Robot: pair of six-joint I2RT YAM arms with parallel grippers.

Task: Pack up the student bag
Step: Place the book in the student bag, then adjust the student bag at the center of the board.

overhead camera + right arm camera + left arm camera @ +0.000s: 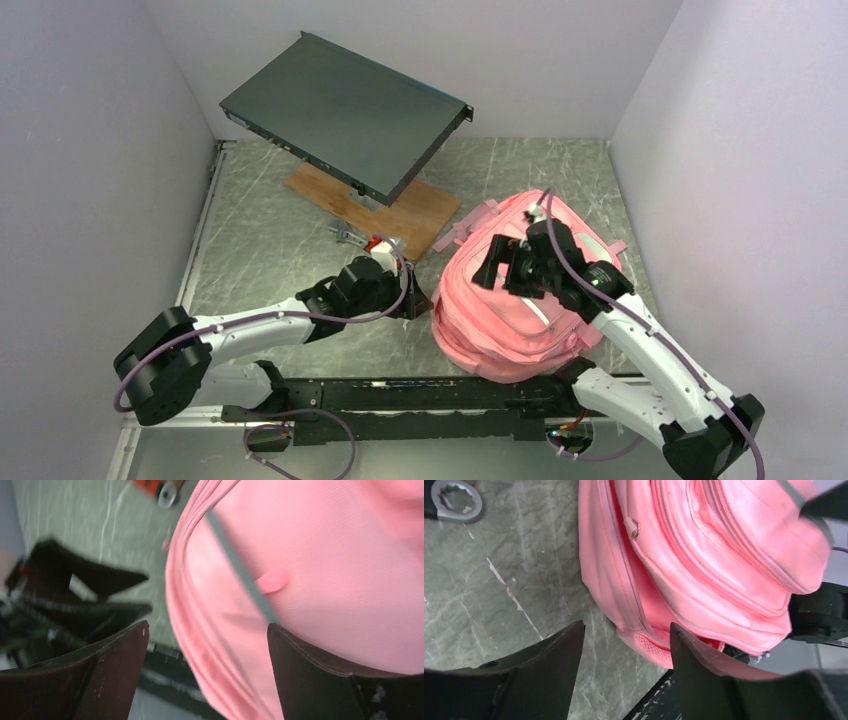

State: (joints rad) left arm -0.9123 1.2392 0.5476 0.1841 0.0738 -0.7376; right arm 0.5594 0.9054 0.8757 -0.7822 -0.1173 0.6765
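Left tool (625,630) and right tool (207,627) gape wide, holding nothing. The pink backpack (480,330) just ahead looks soft, floppy and light; pinch fabric beside a zip.

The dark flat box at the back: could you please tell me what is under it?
A wooden board lies under the box, jutting out toward the bag. The box hides the board's far part and anything else beneath.
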